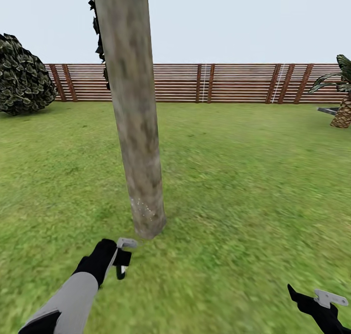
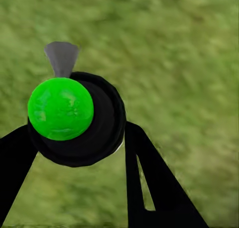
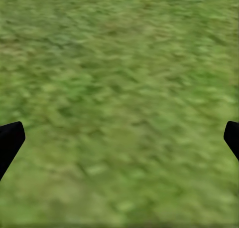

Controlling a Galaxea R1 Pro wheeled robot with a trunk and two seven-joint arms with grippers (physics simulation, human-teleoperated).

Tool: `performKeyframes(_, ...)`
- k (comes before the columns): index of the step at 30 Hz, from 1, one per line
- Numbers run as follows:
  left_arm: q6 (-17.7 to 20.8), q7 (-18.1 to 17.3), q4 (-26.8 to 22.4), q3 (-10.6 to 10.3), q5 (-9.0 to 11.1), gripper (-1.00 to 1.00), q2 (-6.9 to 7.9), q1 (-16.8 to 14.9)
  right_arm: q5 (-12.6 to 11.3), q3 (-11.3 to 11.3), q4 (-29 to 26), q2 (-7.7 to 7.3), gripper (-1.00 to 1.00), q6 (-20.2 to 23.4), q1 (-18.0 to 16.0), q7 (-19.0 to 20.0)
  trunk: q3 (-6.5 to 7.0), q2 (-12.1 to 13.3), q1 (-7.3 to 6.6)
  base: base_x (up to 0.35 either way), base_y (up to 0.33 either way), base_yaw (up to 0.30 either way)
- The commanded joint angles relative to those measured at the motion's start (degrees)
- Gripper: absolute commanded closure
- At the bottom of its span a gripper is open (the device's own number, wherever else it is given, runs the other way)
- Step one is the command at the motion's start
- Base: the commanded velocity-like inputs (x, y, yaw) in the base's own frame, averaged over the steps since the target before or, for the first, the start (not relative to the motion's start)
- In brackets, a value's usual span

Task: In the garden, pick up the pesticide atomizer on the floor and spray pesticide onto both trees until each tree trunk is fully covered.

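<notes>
A thick, mottled grey-brown tree trunk (image 1: 136, 129) rises from the grass just ahead, leaning slightly. A few whitish pesticide specks (image 1: 144, 206) dot the bark near its base. My left gripper (image 1: 122, 257) hovers low over the lawn just short of the trunk's foot, shut on the pesticide atomizer (image 1: 120, 269). In the left wrist view the atomizer (image 2: 99, 133) is a round black body with a bright green cap (image 2: 60, 108) and a grey nozzle (image 2: 61, 57), clamped between the black fingers (image 2: 142, 168). My right gripper (image 1: 322, 300) is open at the lower right, over bare grass (image 3: 119, 113).
A brown slatted fence (image 1: 219, 83) closes off the lawn at the back. A round dark bush (image 1: 22, 76) stands at the far left, and a small palm-like plant (image 1: 342, 105) at the far right. Grass stretches widely to the right of the trunk.
</notes>
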Motion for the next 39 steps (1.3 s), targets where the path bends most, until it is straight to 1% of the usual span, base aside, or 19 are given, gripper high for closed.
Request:
performKeyframes(1,0.0,0.0,0.5,0.0,0.3,1.0,0.57,0.0,0.0,0.0,0.0,0.0,-1.0,0.0,0.0,0.0,0.0,0.0,0.0,0.0,0.0,0.0)
performKeyframes(2,-0.2,0.0,1.6,0.0,0.4,1.0,1.3,0.0,0.0,0.0,0.0,0.0,-1.0,0.0,0.0,0.0,0.0,0.0,0.0,0.0,0.0,0.0)
performKeyframes(3,-0.3,-0.1,2.5,-0.1,0.4,1.0,1.56,0.0,0.0,0.0,0.0,0.03,-1.0,0.0,0.0,0.0,0.0,0.0,0.0,0.0,0.0,0.0)
performKeyframes(5,-0.4,-0.1,3.8,-0.2,0.3,1.0,1.6,0.0,0.0,0.0,0.0,0.06,-1.0,0.0,0.0,0.0,0.0,0.0,0.0,0.0,0.0,0.0)
performKeyframes(7,-0.4,-0.1,4.4,-0.3,0.3,1.0,1.25,0.0,0.0,0.0,0.0,0.03,-1.0,0.0,0.0,0.0,0.0,0.0,0.0,0.0,0.0,0.0)
performKeyframes(10,-0.4,-0.2,4.7,-0.4,0.3,1.0,-0.17,0.0,0.1,0.1,0.1,0.11,-1.0,0.0,0.0,0.0,0.0,0.0,0.0,0.0,0.0,0.0)
performKeyframes(13,-0.3,-0.2,4.7,-0.5,0.3,1.0,-2.23,0.0,0.2,0.0,0.5,0.08,-1.0,-0.1,0.0,0.0,0.0,0.0,0.0,0.0,0.0,0.0)
performKeyframes(14,-0.2,-0.1,4.6,-0.6,0.2,1.0,-3.43,-0.2,0.2,0.1,0.9,0.02,-1.0,-0.1,0.0,0.0,0.0,0.0,0.0,0.0,0.0,0.0)
performKeyframes(17,-0.1,0.0,4.5,-0.6,0.2,1.0,-4.0,-0.3,0.2,0.0,1.0,0.0,-1.0,-0.1,0.0,0.0,0.0,0.0,0.0,0.0,0.0,0.0)
performKeyframes(21,0.3,0.1,4.2,-0.5,0.0,1.0,-3.82,-0.6,0.2,0.0,1.1,0.0,-1.0,-0.1,0.0,0.0,0.0,0.0,0.0,0.0,0.0,0.0)
performKeyframes(26,0.8,0.1,3.7,-0.5,-0.4,1.0,-3.19,-1.1,0.2,0.0,1.1,0.0,-1.0,-0.1,0.0,-0.1,0.0,0.0,0.0,0.0,0.0,0.0)
performKeyframes(27,1.0,0.1,3.7,-0.5,-0.4,1.0,-2.32,-1.1,0.2,0.0,1.1,0.0,-1.0,-0.1,0.0,-0.1,0.0,0.0,0.0,0.0,0.0,0.0)
performKeyframes(29,2.1,0.0,3.6,-0.6,-0.3,1.0,-1.37,-1.6,0.2,0.0,1.1,0.0,-1.0,-0.1,0.0,-0.1,0.0,0.0,0.0,0.0,0.0,0.0)
performKeyframes(30,2.3,-0.3,3.4,-0.6,-0.2,1.0,-1.21,-1.8,0.2,0.0,1.1,0.0,-1.0,-0.1,0.0,-0.1,0.0,0.0,0.0,0.0,0.0,0.0)
performKeyframes(35,2.2,-0.7,2.4,-0.7,0.1,1.0,-1.09,-1.5,0.2,0.0,1.1,0.03,-1.0,-0.1,0.0,-0.1,0.0,0.0,0.0,0.11,0.073,0.0)
performKeyframes(39,2.2,-0.1,2.6,-0.6,0.2,1.0,-0.99,-1.5,0.2,0.0,1.1,0.01,-1.0,-0.4,0.0,-0.1,0.0,0.0,0.0,0.233,0.178,0.0)
